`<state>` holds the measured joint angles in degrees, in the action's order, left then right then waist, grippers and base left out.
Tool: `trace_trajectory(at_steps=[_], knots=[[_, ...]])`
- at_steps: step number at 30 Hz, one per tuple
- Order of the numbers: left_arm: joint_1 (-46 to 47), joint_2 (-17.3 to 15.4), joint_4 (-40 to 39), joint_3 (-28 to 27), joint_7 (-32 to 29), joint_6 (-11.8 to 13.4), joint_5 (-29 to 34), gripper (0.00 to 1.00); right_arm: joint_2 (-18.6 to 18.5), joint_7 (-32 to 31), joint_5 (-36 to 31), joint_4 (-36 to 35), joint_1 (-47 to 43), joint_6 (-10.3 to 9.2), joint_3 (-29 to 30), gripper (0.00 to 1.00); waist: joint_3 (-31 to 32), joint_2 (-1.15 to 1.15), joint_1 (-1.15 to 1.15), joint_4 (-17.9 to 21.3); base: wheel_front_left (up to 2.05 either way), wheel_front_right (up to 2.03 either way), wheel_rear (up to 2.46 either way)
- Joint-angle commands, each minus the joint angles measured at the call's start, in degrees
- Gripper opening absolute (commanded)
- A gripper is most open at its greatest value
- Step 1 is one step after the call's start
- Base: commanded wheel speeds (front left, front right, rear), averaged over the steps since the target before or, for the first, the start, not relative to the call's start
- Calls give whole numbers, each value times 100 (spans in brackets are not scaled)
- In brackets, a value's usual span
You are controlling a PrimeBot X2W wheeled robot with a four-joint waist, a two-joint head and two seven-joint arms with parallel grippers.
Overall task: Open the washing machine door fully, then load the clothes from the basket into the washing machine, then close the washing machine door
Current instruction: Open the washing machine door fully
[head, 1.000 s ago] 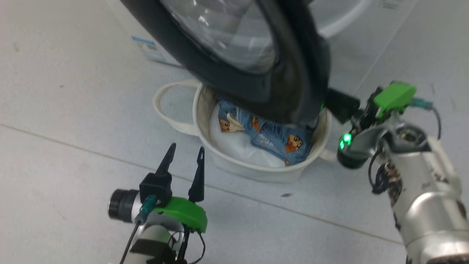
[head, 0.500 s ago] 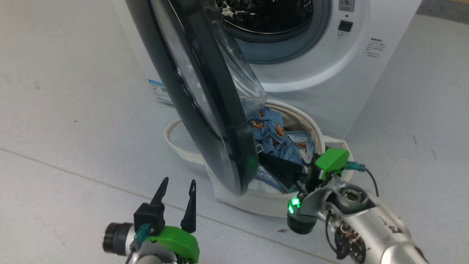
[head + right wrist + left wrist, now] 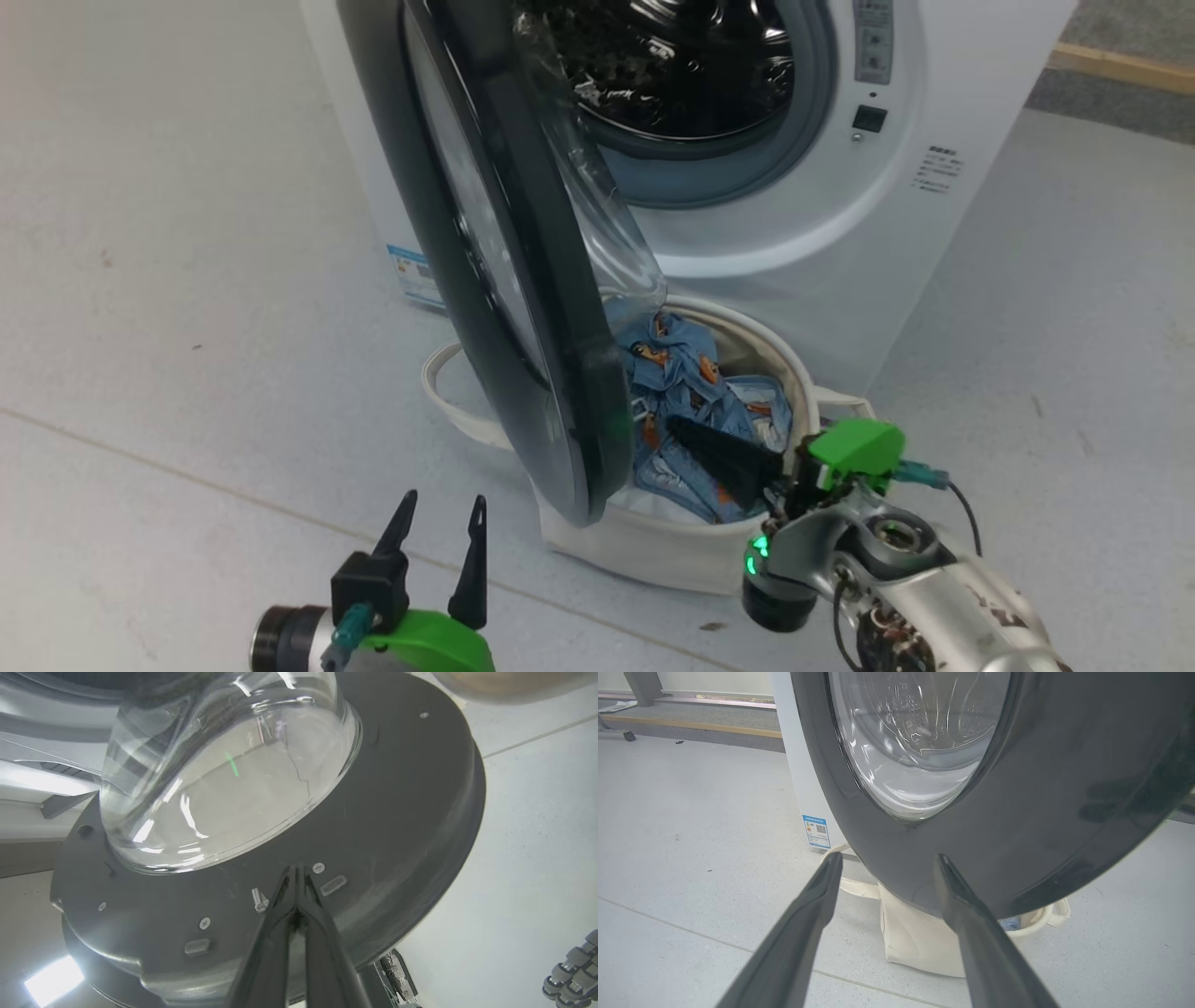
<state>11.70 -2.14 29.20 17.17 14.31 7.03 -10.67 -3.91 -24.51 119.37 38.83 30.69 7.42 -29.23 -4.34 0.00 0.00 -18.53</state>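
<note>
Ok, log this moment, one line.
door part-open | right tool shut at its inner face | left tool open | clothes in basket

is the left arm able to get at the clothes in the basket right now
Probably not directly: the partly open washing machine door hangs between the left gripper and the clothes, covering that side of the basket. It would have to swing wider first.

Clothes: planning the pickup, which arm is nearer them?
Right. The right arm holds its shut jaws over the basket, by the clothes; the left arm has open jaws outside the door, above the floor.
</note>
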Motion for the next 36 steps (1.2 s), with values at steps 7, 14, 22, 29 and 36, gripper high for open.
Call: trace_trajectory(at_steps=[7, 14, 22, 29, 36], knots=[[-53, -74, -247, -221, 69, -85, 78, 100, -208, 736, -843, -166, -255, 7, 500, 0, 319, 0, 0, 281, 0, 0, 0], [-267, -88, -452, -475, 69, -140, 190, 100, -942, 2688, -3390, -1669, -892, 7, 299, 0, 533, 0, 0, 678, 0, 0, 0], [-445, -89, -799, -842, 69, -183, 291, 100, -1322, 3946, -7564, -2261, -1463, 7, 480, 0, 561, 0, 0, 1109, 0, 0, 0], [-460, -82, -953, -905, 69, -246, 343, 100, -616, 3949, -9637, -3318, -2510, 7, 1695, 80, 465, 0, 0, 1195, 0, 0, 0], [-440, -78, -1029, -943, 69, -265, 410, 100, -104, 3949, -10492, -3674, -3084, 7, 2160, 100, 408, 0, 0, 1231, 0, 0, 0]])
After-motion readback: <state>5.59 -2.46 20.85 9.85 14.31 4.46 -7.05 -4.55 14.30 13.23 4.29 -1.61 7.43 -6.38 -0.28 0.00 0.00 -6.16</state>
